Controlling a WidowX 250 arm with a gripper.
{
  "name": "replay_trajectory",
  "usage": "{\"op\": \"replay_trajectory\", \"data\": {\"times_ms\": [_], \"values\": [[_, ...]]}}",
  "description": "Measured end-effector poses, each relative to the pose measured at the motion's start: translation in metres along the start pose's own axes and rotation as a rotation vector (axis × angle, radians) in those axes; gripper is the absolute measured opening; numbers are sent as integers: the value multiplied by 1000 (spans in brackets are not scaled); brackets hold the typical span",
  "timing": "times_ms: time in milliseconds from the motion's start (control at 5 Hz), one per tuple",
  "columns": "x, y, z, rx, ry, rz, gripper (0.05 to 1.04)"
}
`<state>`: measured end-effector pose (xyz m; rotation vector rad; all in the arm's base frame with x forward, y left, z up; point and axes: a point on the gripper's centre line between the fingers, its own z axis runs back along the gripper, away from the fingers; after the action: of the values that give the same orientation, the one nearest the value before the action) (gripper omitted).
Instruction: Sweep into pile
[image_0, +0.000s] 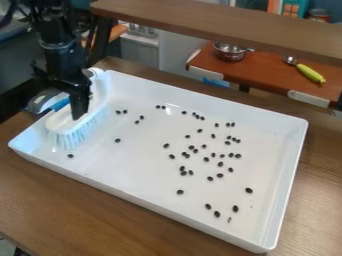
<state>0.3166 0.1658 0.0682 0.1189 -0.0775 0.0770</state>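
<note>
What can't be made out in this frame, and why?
- Camera view: part of the brush handle, hidden behind the gripper.
- Camera view: whether dark pieces lie beneath the bristles, hidden by the brush.
- Camera view: what the faint speck near the tray's lowest corner is, too small.
- Camera view: the arm's upper part, cut off by the top edge.

Single fixed camera view, high and oblique.
Looks down at a slant from above, well apart from the gripper (79, 107), with the tray (140, 167) spread between. Faces across the tray, placing the gripper at upper left. Set near enough to take in the whole tray, from the end beneath the gripper to the corner farthest from it, plus parts of the wooden table (67, 200) around. Reaches past the gripper and tray to the raised shelf (220, 22) and red-brown board (267, 77) beyond.
</note>
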Motion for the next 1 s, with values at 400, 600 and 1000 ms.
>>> {"op": "replay_trajectory", "data": {"times_ms": [400, 600, 1000], "values": [[-3, -6, -4, -28, 7, -50, 512], [-8, -8, -4, -45, 29, -69, 495], [-22, -15, -3, -47, 116, -127, 495]]}}
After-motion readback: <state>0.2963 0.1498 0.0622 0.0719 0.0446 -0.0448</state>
